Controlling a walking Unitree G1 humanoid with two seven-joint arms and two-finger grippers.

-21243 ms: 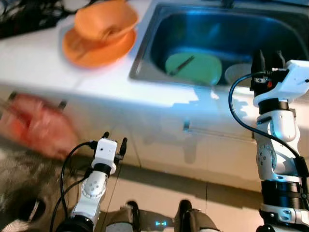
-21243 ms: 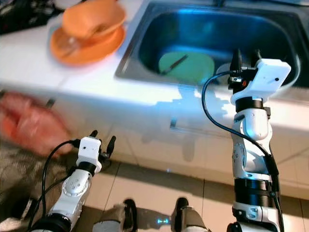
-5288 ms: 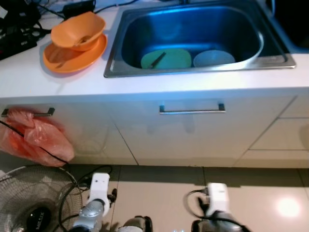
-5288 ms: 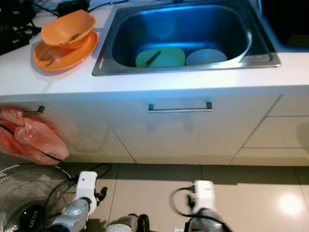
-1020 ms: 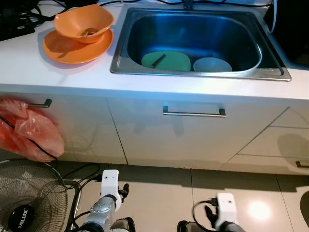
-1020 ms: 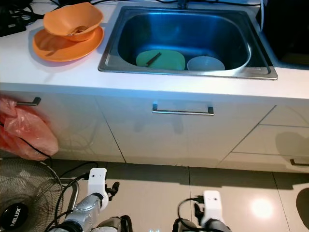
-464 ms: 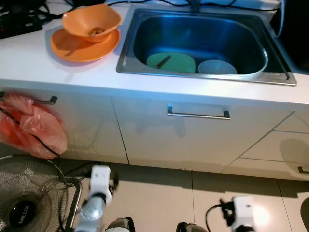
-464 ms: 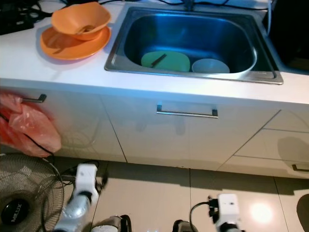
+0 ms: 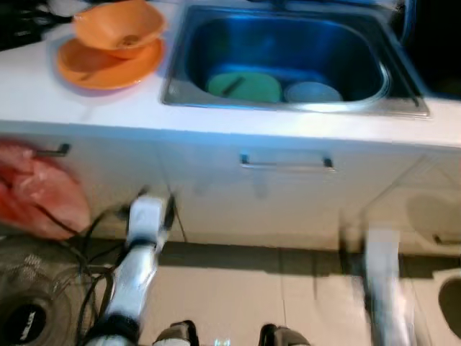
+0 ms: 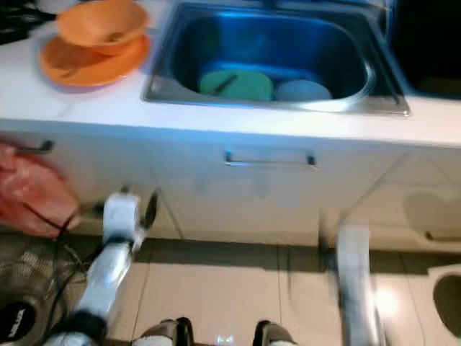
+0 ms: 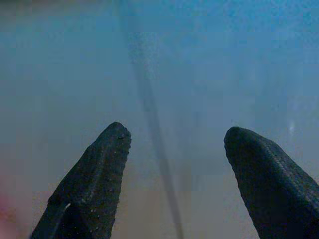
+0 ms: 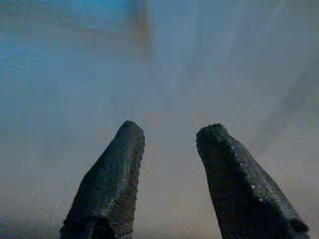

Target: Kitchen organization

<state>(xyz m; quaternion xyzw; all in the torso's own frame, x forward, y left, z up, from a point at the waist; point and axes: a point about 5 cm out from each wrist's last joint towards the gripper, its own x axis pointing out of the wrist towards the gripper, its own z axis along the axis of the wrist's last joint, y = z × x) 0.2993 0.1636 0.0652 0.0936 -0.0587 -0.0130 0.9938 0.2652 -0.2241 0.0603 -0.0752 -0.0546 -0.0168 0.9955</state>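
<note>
Left gripper (image 11: 172, 144) has its two black fingers spread wide w/ nothing between them, raised in front of the white cabinet front (image 9: 216, 187) below the counter; its silver arm looks blurred. Right gripper (image 12: 169, 144) has fingers parted a little, also empty, blurred arm up near the cabinet's right side. Steel sink (image 9: 403, 90) is set in the white countertop (image 9: 86, 115); inside lie a green plate (image 9: 248, 86) w/ a dark utensil on it, and a pale bowl (image 9: 311, 92) just beside it. Orange bowl (image 9: 115, 30) sits on an orange plate (image 9: 86, 68) on the counter left of the sink. Red plastic bag (image 9: 36, 194) hangs from a cabinet handle at far left.
</note>
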